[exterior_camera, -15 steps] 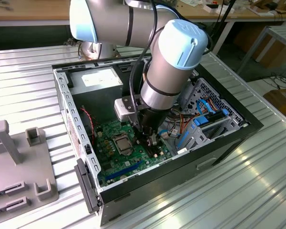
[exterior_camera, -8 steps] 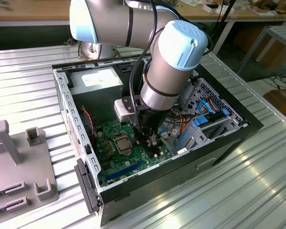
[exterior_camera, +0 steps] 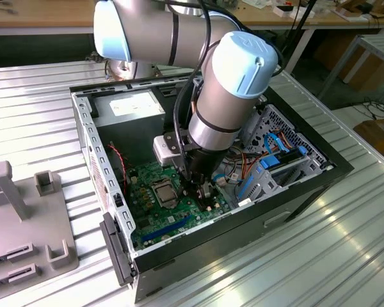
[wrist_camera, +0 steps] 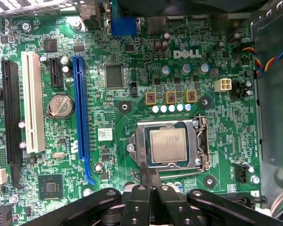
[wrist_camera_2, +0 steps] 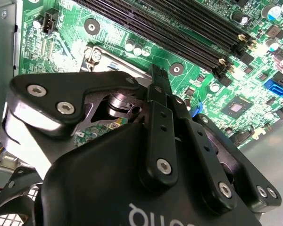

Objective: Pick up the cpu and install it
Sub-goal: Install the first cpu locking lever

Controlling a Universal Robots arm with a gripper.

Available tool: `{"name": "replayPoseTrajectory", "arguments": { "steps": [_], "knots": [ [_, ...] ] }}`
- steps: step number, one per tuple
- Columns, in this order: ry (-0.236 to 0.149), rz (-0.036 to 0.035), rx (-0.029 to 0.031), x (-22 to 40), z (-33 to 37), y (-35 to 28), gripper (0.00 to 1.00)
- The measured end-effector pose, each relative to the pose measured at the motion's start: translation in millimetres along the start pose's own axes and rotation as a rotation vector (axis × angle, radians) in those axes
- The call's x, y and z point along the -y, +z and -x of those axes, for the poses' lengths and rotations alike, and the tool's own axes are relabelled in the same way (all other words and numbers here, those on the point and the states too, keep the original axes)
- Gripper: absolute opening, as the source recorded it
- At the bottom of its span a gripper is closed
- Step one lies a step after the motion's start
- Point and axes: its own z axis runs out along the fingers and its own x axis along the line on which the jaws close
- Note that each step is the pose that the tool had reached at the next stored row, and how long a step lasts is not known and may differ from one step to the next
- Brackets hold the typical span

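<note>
The cpu (wrist_camera: 168,145) is a silver-grey square lying flat inside the metal-framed socket (wrist_camera: 200,141) on the green motherboard (wrist_camera: 132,70). In the exterior view the cpu (exterior_camera: 164,190) sits mid-board inside the open computer case. My gripper (wrist_camera: 150,173) hovers just off the socket's edge, beside the cpu and apart from it. Its two black fingers meet at their tips, shut with nothing between them. The second wrist view shows the gripper (wrist_camera_2: 156,75) from the side, its tip over the socket's corner (wrist_camera_2: 114,66). In the exterior view the gripper (exterior_camera: 201,194) points down at the board on the socket's right.
Long black memory slots (wrist_camera_2: 179,28) run beside the socket. Blue (wrist_camera: 80,108) and white (wrist_camera: 32,103) expansion slots lie farther off. A power supply (exterior_camera: 131,105) and a drive cage with blue cables (exterior_camera: 275,160) border the board. A grey fixture (exterior_camera: 25,211) stands outside the case.
</note>
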Motion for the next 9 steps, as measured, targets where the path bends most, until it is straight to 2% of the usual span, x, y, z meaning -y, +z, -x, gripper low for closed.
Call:
{"name": "replayPoseTrajectory", "arguments": {
  "steps": [9],
  "knots": [
    [-0.005, -0.0001, -0.0005, 2.4, 0.0, 0.2, 0.11]
  ]
}}
